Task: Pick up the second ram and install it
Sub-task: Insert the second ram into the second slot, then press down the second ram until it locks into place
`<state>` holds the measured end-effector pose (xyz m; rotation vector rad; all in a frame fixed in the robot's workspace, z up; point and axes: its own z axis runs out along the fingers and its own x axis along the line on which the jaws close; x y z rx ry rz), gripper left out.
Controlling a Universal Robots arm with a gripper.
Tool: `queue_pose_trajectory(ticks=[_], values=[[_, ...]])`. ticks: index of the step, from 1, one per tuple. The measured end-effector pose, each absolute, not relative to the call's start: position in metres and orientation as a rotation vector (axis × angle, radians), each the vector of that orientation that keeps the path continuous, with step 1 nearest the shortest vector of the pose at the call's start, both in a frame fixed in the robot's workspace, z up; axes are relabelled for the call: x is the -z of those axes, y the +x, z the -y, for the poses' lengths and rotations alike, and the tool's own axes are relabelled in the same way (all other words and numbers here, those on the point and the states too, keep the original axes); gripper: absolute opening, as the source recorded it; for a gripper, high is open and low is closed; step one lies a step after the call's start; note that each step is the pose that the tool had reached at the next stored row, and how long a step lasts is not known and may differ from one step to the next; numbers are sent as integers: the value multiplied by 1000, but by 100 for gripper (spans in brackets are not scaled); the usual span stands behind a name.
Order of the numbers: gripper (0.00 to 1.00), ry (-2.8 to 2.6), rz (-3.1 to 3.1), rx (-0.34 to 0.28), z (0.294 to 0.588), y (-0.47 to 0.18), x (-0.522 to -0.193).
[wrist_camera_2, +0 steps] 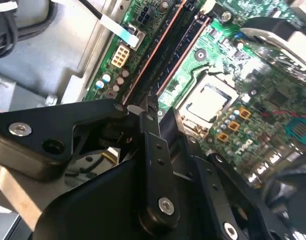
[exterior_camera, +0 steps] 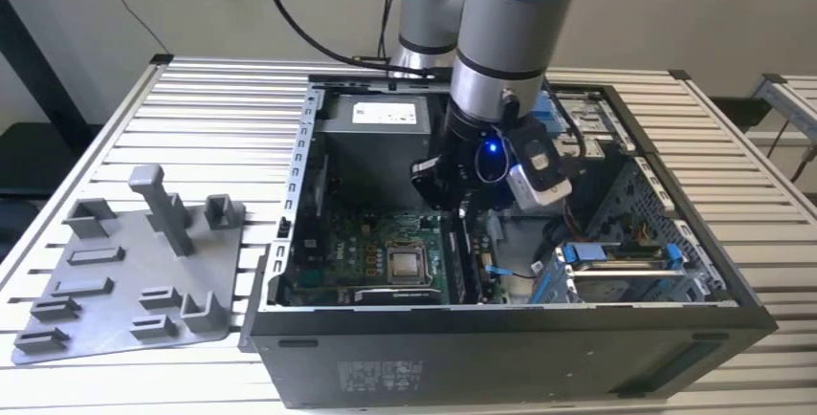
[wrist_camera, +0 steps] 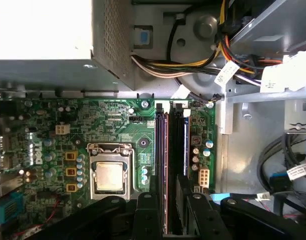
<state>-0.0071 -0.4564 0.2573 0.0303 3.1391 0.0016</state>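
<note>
Grey plastic fixture posts (exterior_camera: 141, 262) are standing on the slatted tabletop (exterior_camera: 102, 128) well off toward the exterior view's left of the fingers (exterior_camera: 450, 195), with no board showing among them, while the arm is reaching down inside the open computer case (exterior_camera: 511, 348). In the first wrist view the processor socket (wrist_camera: 109, 175) is sitting to one side of the fingers, and the memory slots (wrist_camera: 161, 150) are running straight out from between the fingertips (wrist_camera: 165, 210). The second ram (wrist_camera: 177, 155), a thin dark board on edge, is lying in the slot beside a first board and appears to be pinched between nearly closed fingers, though the contact itself is hidden. Doing this step well, I judge, is depending on keeping the board upright, square to its slot, and pressing evenly along its length.
</note>
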Motion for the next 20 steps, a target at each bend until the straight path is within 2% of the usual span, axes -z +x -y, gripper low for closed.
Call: queue_pose_trajectory(ticks=[5,6,8,10,20], values=[[29,30,-3139,-8,456,-7,-258],[26,30,-3139,-7,456,-7,-258],[14,30,-3139,-7,456,-7,-258],[11,30,-3139,-7,456,-7,-258],[11,30,-3139,-7,456,-7,-258]])
